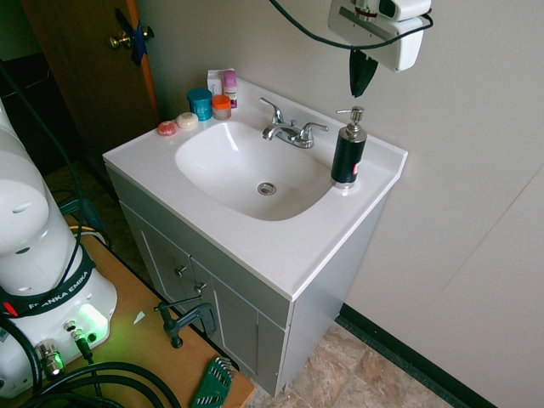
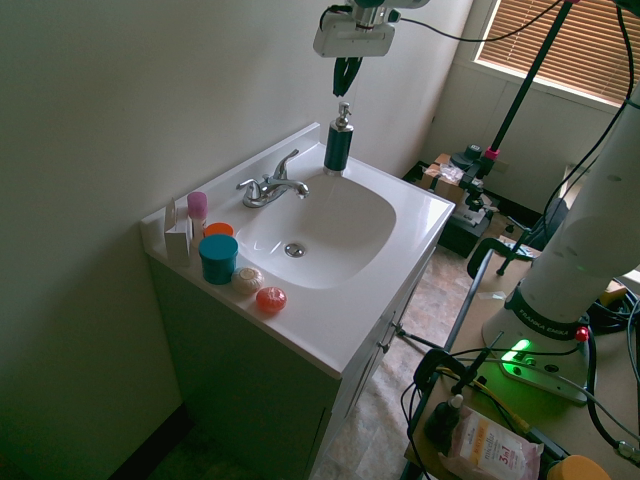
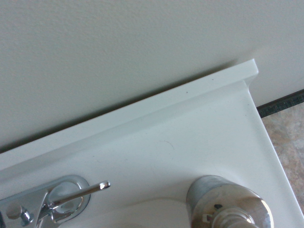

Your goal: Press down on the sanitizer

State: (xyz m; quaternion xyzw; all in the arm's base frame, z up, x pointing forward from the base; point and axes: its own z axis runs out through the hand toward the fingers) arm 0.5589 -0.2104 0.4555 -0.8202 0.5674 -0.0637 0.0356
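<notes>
Glossy white smooth sink top [image 1: 336,238], shiny silver metal faucet [image 1: 293,134], brown slatted blinds [image 2: 555,50], rough-textured grey wall [image 3: 118,52]!

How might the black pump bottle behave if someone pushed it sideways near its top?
The bottle looks stiff, so it probably wouldn't bend. Being tall and narrow, it might tip. Its flat base, on the smooth countertop, might slide instead.

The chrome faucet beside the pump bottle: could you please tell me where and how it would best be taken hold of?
I'd take the chrome faucet by the slim lever nearest the black pump bottle, coming from above: it rises clear of the base and angles outward, narrow enough to pinch across. The bottle stands close, so approach carefully.
</notes>
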